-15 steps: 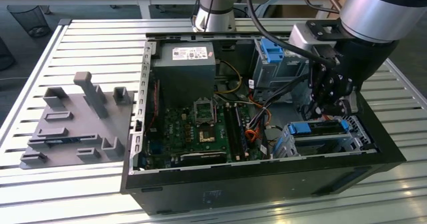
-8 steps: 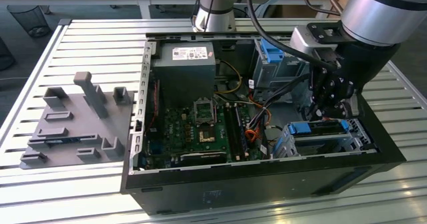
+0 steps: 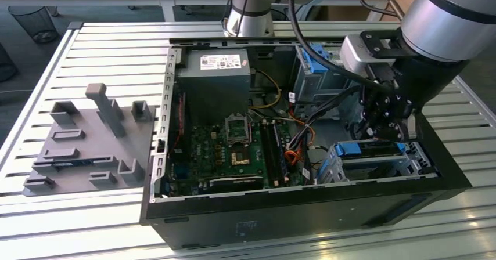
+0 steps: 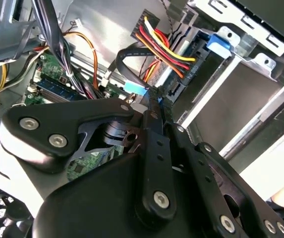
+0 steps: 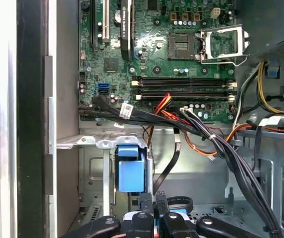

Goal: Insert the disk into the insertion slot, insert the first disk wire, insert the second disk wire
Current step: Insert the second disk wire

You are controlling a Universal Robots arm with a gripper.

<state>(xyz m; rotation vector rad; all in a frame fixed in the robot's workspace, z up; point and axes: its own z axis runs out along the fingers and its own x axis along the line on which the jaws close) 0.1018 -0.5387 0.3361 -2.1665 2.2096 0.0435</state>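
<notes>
Starting at the exterior view's left, the grey fixture plate (image 3: 85,150) stands well apart from the work and poses no hazard. The trouble lies inside the open computer case (image 3: 310,213). The motherboard (image 3: 232,150) lies bare in the middle, and loose cabling drapes from it toward the exterior view's right. There the gripper (image 3: 385,129) hangs just above the disk (image 3: 350,150), which appears already seated in the insertion slot (image 3: 421,155), with its blue carrier handle (image 5: 131,168) facing the board. In the second wrist view the gripper's fingers (image 4: 151,106) are drawn together right at the light-blue connector (image 4: 136,88) of a black flat cable (image 4: 127,62). A sliver of blue shows at their tips, and they most likely pinch it. The likely failure is a skewed plug: a connector meeting the disk's port tilted could jam or bend its contacts. The red, yellow and black power wires (image 4: 161,44) crowd the same corner, so a finger could snag them or tug them out. A weak pinch could also let the connector slip and drop among the cables.
</notes>
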